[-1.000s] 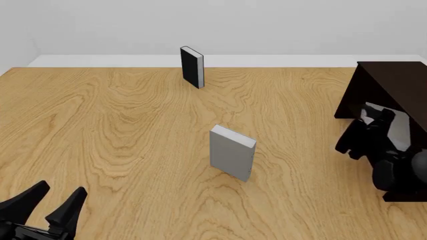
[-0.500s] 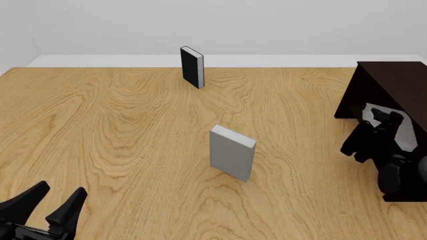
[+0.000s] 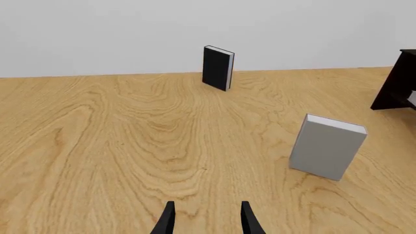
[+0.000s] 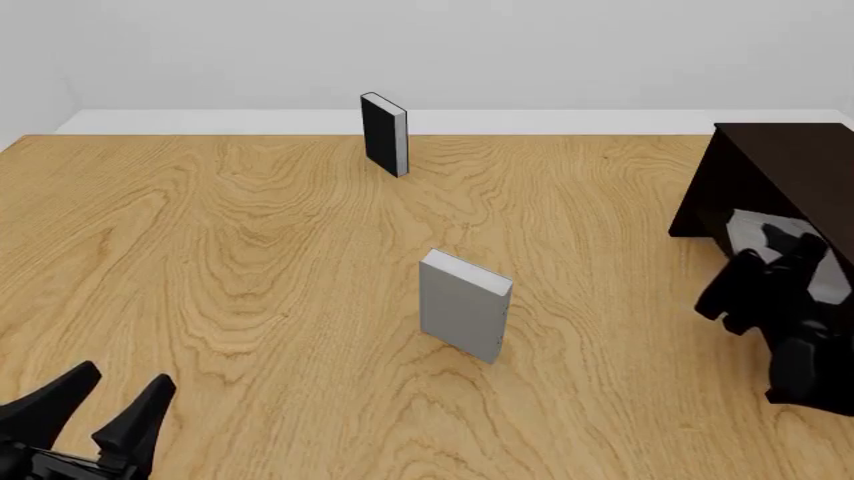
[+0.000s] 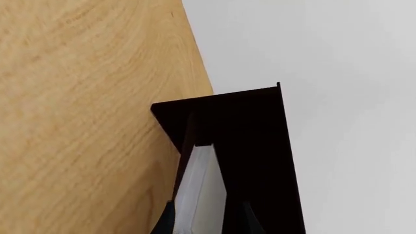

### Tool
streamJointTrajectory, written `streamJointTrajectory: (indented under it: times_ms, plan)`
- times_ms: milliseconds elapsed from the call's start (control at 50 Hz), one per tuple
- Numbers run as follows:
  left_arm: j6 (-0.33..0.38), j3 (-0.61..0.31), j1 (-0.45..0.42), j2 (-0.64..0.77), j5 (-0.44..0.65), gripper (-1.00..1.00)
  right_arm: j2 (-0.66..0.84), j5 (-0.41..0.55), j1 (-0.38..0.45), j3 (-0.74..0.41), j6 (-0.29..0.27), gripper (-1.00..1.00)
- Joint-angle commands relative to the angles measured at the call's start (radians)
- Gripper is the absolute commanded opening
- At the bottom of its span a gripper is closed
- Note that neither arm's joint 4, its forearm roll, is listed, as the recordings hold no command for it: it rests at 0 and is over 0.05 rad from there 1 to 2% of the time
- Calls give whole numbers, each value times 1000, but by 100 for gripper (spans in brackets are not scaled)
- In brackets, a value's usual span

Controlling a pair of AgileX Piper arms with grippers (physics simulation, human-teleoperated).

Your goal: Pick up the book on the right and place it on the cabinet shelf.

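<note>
The book (image 5: 200,190), light grey, stands in the recess of the dark brown cabinet (image 5: 260,126), on the cabinet shelf. It lies between the fingers of my right gripper (image 5: 206,219), which is open, with a dark gap on one side of the book. In the front view, the book (image 4: 821,275) shows pale inside the cabinet (image 4: 787,165) at the right edge, partly behind my right gripper (image 4: 771,252). My left gripper (image 4: 96,405) hovers open and empty at the near left.
A second grey book (image 4: 463,305) stands upright mid-table, also visible in the left wrist view (image 3: 327,146). A thin black book (image 4: 384,132) stands near the far edge. Bare wooden table (image 4: 240,260) lies between them.
My right arm has shifted slightly to the right, still at the cabinet opening, while the book stays in the recess. The left arm has not moved.
</note>
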Motion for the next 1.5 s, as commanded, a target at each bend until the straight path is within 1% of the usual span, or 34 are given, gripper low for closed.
streamJointTrajectory:
  times_ms: [20, 480, 680, 780, 980, 1160, 1500]
  plan:
    - [-1, 0, -1, 8, -7, 100, -6, -8, -47, 27, 1, 100]
    - [-1, 0, 1, -19, 20, 100, -1, -20, -80, 48, 3, 100]
    - [0, 0, 3, -55, 55, 100, 8, -25, -79, 48, 5, 100]
    - [0, 0, 2, -52, 54, 100, 12, -32, -65, 43, -2, 100]
    - [-1, 0, 2, -47, 49, 100, -4, -11, -20, 16, 1, 100]
    - [-3, 0, 1, -56, 59, 100, -5, -1, 4, 2, 0, 100]
    - [-5, 0, 1, -18, 24, 100, -4, 14, 34, -19, -6, 100]
